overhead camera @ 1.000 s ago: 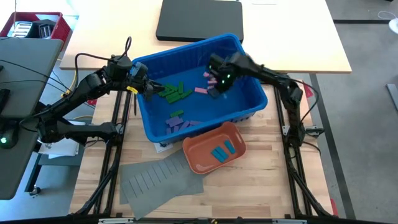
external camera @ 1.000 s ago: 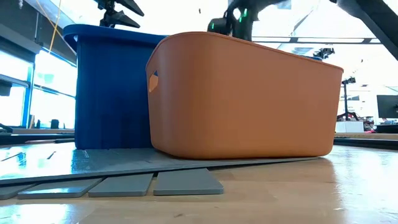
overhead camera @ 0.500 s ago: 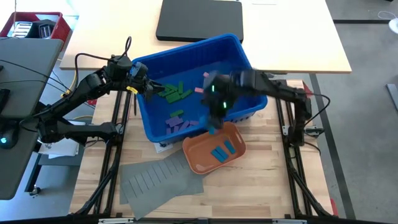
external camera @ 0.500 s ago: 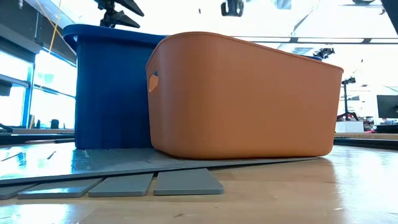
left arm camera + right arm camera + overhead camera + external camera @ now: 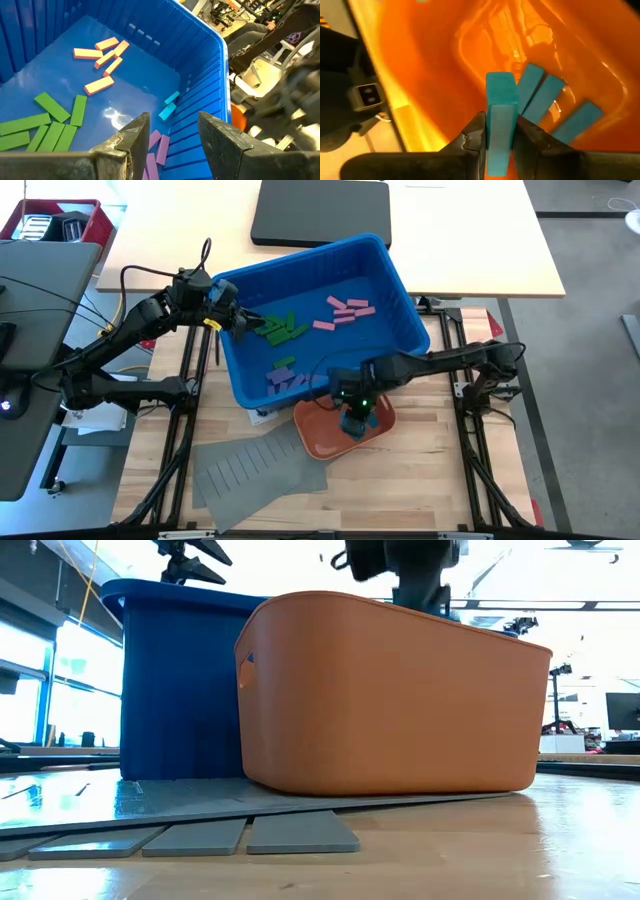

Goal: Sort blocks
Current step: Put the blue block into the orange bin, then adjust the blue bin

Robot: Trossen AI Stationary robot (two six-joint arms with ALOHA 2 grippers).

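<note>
Green (image 5: pixel 280 331), pink (image 5: pixel 343 313) and purple (image 5: pixel 285 380) blocks lie on the floor of the blue bin (image 5: pixel 385 265); they also show in the left wrist view with two blue blocks (image 5: pixel 169 106). Three blue blocks (image 5: pixel 547 102) lie flat on the floor of the orange tray (image 5: pixel 315 420). My right gripper (image 5: pixel 352 408) is over the tray, shut on a blue block (image 5: pixel 499 117). My left gripper (image 5: pixel 172 135) is open and empty at the bin's left rim. My right gripper pinches the blue block's two broad faces (image 5: pixel 498 142) between its two fingers, at the block's near end. The fingers point down into the orange tray and lie along the block. The block sticks out past the fingertips, clear of the tray floor.
A grey slotted sheet (image 5: pixel 250 470) lies at the table's near left, partly under the orange tray. A black flat case (image 5: pixel 320 210) lies on the far desk. A red box (image 5: pixel 55 220) stands at the far left.
My right gripper has gone from inside the blue bin, over its near wall, toward the table's near edge and over the orange tray, carrying the blue block.
</note>
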